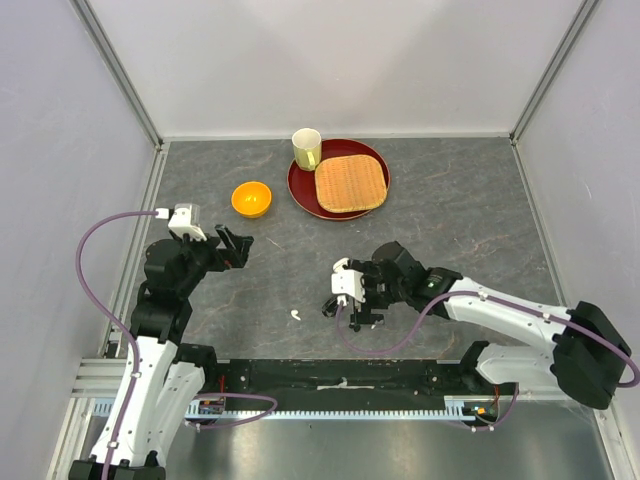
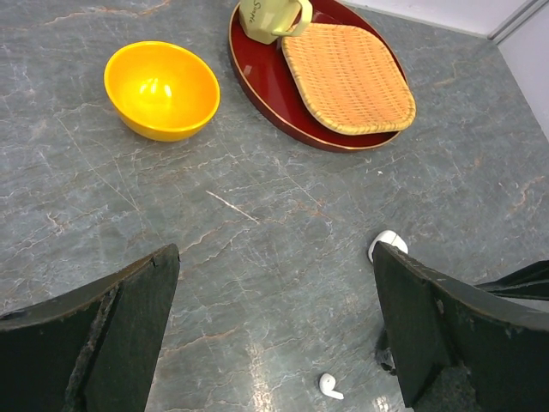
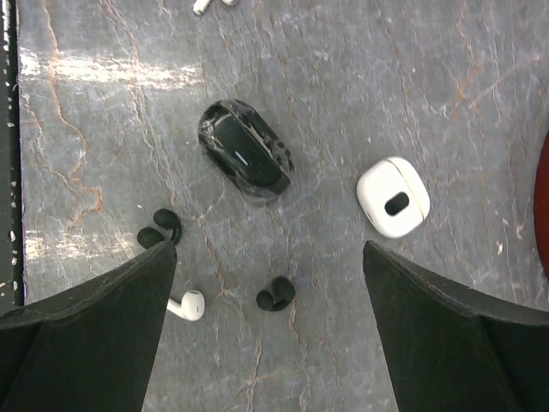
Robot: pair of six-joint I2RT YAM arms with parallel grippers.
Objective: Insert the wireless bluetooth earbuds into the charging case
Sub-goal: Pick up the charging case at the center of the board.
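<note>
In the right wrist view a black charging case (image 3: 246, 160) and a white charging case (image 3: 393, 196) lie closed on the grey table. Two black earbuds lie apart, one (image 3: 159, 227) by my left finger and one (image 3: 275, 294) between the fingers. One white earbud (image 3: 186, 305) lies by the left finger, another (image 3: 202, 4) at the top edge. My right gripper (image 3: 268, 257) is open and empty, above the middle black earbud. My left gripper (image 2: 274, 257) is open, empty and raised; to its right lie a white earbud (image 2: 328, 385) and the white case (image 2: 388, 241).
An orange bowl (image 1: 251, 198) stands at the back left. A red round tray (image 1: 303, 192) behind the middle holds a woven mat (image 1: 350, 183) and a pale yellow cup (image 1: 307, 148). White walls with metal rails close in the table.
</note>
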